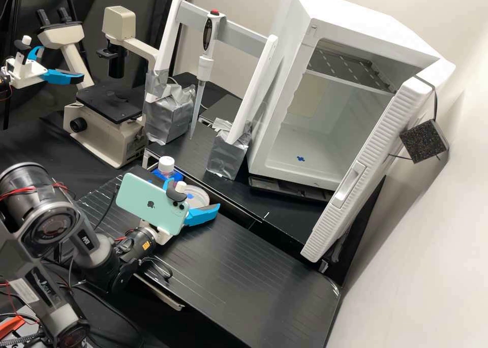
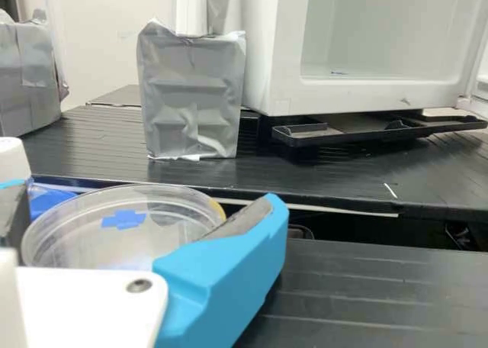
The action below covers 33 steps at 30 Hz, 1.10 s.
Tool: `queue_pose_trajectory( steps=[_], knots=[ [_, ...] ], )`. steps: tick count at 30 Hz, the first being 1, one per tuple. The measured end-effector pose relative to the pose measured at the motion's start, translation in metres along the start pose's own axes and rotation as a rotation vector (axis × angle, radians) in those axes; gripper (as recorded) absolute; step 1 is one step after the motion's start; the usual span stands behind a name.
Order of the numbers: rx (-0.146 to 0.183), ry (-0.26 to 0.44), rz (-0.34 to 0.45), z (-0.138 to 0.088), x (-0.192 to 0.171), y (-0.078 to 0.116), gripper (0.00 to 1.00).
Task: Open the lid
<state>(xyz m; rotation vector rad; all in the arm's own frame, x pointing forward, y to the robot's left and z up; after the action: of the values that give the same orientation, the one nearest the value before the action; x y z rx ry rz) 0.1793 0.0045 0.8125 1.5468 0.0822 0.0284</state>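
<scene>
The gripper (image 1: 197, 191) has its blue fingers closed, with the round see-through dish (image 2: 122, 237) between them. A white-capped bottle (image 1: 166, 165) is near one finger. Past the fingers are a silver-wrapped block (image 2: 191, 96) and a big white box (image 1: 284, 73).

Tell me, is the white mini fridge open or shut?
Open: the door stands swung outward, leaving the slotted shelf and blue mark inside in plain sight.

A logo (image 1: 151, 204) marks the phone (image 1: 136, 190), small lettering (image 1: 85, 240) the arm (image 1: 97, 256).
</scene>
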Motion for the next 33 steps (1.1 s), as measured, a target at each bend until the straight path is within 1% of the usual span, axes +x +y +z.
queue_pose_trajectory(
  steps=[19, 22, 24, 26, 31, 33],
  knots=[
    [0.001, 0.012, -0.010, -0.002, 0.000, -0.001, 0.00],
    [0.007, 0.025, -0.013, -0.004, -0.001, -0.001, 0.00],
    [-0.001, 0.038, -0.021, -0.005, -0.002, 0.000, 0.00],
    [0.000, 0.042, -0.023, -0.005, -0.002, 0.001, 0.00],
    [0.006, 0.058, -0.013, -0.005, -0.006, 0.007, 0.00],
    [0.004, 0.075, -0.007, -0.007, -0.010, 0.010, 0.00]
  ],
)
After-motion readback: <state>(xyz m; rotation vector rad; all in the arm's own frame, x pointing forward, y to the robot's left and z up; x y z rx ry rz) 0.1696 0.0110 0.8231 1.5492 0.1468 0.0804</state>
